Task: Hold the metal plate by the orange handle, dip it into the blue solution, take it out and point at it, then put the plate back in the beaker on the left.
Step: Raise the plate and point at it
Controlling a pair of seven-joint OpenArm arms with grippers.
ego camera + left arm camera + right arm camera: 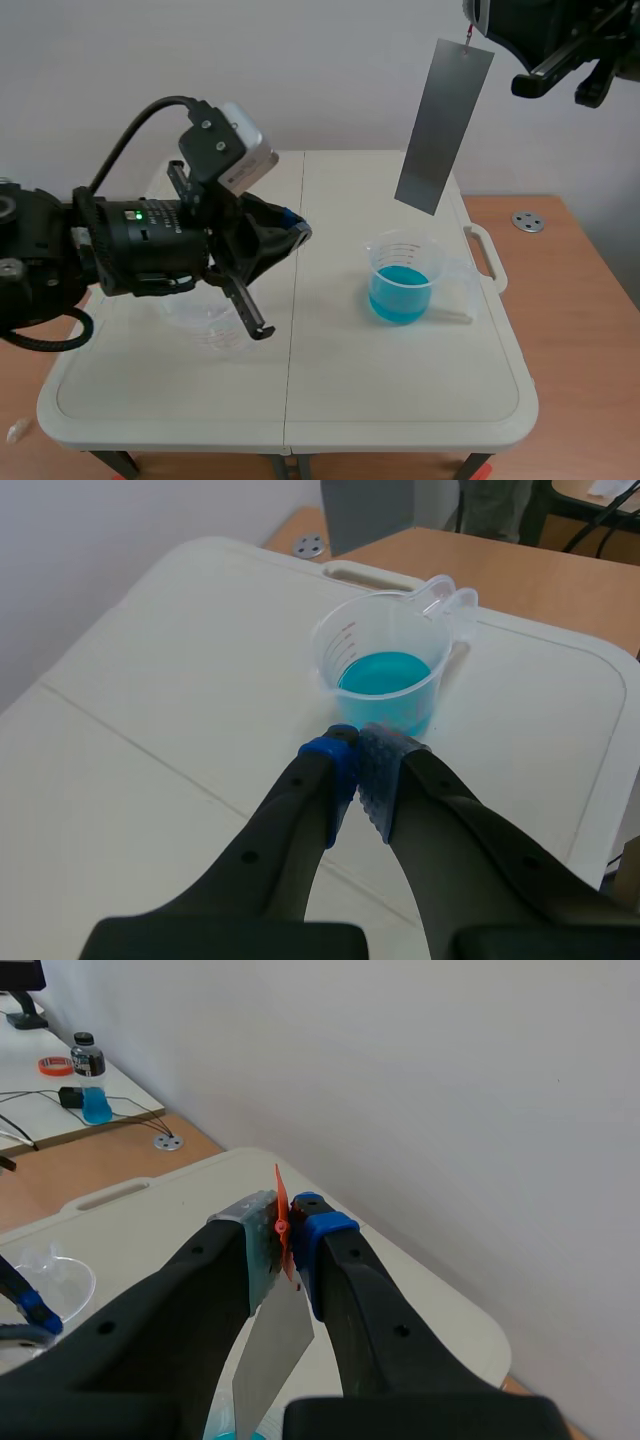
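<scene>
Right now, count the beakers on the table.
2. The beaker of blue solution stands below the hanging metal plate; the empty beaker sits on the left, partly hidden behind the left arm.

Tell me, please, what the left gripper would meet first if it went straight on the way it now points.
Most likely the beaker of blue solution, standing directly ahead of the left gripper and its shut fingertips; the wrist view leaves the gap between them unclear.

A small lab or test room.
A white folding table [400, 400] sits on a wooden desk [590, 300] by a bare wall [330, 70], with a plastic bottle [402, 278] of blue liquid and cables [25, 1095] on a side bench [120, 1090].
</scene>
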